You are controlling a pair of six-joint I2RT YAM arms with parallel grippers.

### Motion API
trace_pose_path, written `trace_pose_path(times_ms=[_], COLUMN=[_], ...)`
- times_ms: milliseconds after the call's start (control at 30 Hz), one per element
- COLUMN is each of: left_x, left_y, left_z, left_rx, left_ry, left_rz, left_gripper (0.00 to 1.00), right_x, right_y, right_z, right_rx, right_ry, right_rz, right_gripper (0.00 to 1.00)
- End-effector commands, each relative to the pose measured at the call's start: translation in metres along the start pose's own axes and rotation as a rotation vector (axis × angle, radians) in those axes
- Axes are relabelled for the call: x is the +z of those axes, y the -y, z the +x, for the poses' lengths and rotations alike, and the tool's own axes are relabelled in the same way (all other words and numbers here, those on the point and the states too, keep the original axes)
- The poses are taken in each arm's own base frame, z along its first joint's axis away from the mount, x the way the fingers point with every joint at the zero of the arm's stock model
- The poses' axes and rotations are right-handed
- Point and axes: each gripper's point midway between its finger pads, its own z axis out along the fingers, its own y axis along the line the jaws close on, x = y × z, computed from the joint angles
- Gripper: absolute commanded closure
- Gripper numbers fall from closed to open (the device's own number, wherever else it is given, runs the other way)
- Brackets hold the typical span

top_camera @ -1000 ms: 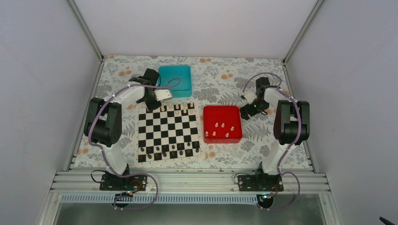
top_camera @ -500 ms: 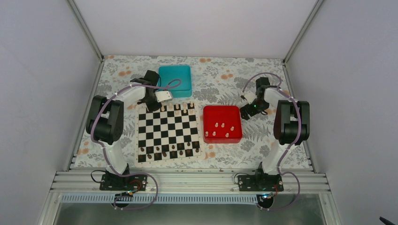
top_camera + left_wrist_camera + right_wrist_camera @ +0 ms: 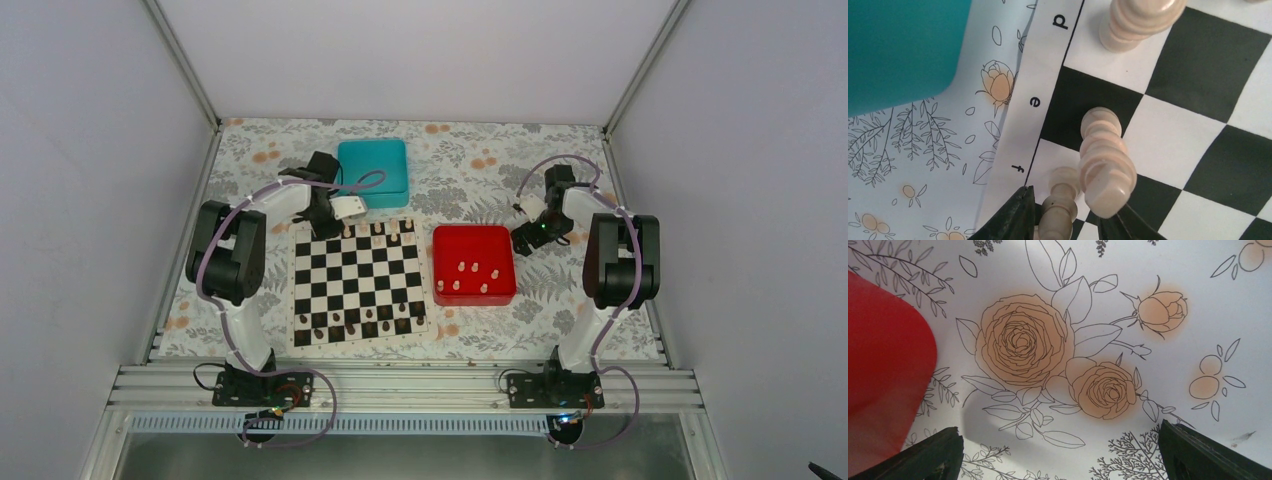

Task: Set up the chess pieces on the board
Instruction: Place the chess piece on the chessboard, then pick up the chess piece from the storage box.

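The checkered board (image 3: 360,278) lies between my arms. Cream chess pieces (image 3: 385,232) stand on its far row, and more lie in the red tray (image 3: 473,236). My left gripper (image 3: 345,227) is low over the board's far left edge. In the left wrist view the left gripper (image 3: 1068,220) is open, its jaws on either side of a cream piece (image 3: 1062,200) standing on the white f square, with a gap on the right. A second cream piece (image 3: 1105,165) stands on the black e square and a third (image 3: 1135,22) on d. My right gripper (image 3: 1060,450) is wide open and empty over the tablecloth.
A teal box (image 3: 373,172) sits just beyond the board, close to the left wrist; it also shows in the left wrist view (image 3: 898,45). Dark brown pieces (image 3: 360,320) fill the board's near rows. The red tray's corner (image 3: 883,355) lies left of the right gripper.
The left arm's elbow has shifted slightly to the right; its gripper stays at the board's far edge. The right arm has not moved.
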Motion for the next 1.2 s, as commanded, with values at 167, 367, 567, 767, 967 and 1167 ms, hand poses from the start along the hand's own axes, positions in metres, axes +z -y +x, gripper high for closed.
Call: trace_pose_path(times_ms=[167,367,567,767,967,1167], left_x=[-0.042,-0.095,-0.141,-0.159,-0.141,-0.111], left_y=[-0.02,-0.025,0.013,0.073,0.147,0.189], left_z=[-0.011,-0.033,-0.095,-0.172,-0.228,-0.262], left_rx=[0.01,0.034,0.165,0.325,0.489,0.583], left_ry=[0.02,0.064,0.137,0.225,0.278,0.296], left_rz=[-0.072,-0.117,-0.175,-0.154,-0.071,-0.005], left_gripper=[0.62,0.6,0.58,0.55,0.55,0.55], right_x=[0.007,0.007,0.006,0.003,0.003,0.004], right_y=[-0.006,-0.007,-0.006,-0.005,-0.006,-0.008], right_z=[0.006,0.006,0.005,0.003,0.002,0.003], right_rx=[-0.017,-0.019,-0.017,-0.017,-0.019,-0.021], right_ry=[-0.026,-0.027,-0.021,-0.012,-0.009,-0.012], right_rz=[-0.015,-0.017,-0.011,-0.008,-0.011,-0.02], right_gripper=[0.0,0.0,0.0,0.0,0.0,0.0])
